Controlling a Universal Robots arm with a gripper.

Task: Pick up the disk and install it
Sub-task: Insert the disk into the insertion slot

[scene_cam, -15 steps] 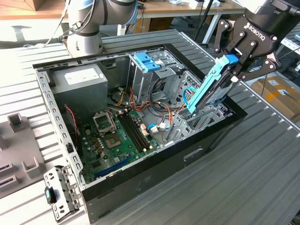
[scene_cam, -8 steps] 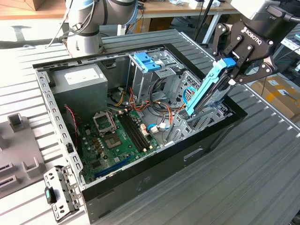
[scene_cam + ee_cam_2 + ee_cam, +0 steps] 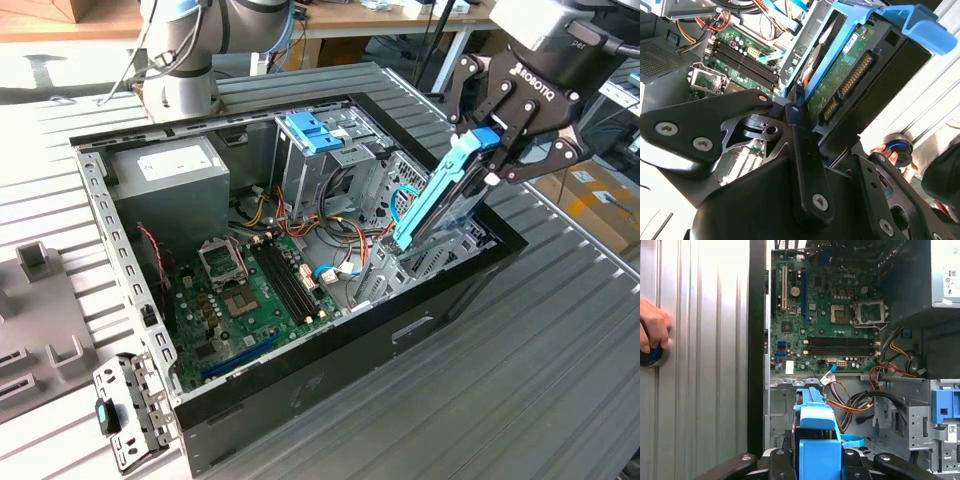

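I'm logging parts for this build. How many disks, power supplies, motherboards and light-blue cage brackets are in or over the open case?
Disk: 1, clamped in the gripper
Power supply: 1
Motherboard: 1
Light-blue brackets: 2
Total: 5

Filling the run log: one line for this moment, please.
end effector: shut on disk | disk: upright, lower end inside computer case, upper end above its rim | stage: not yet seated
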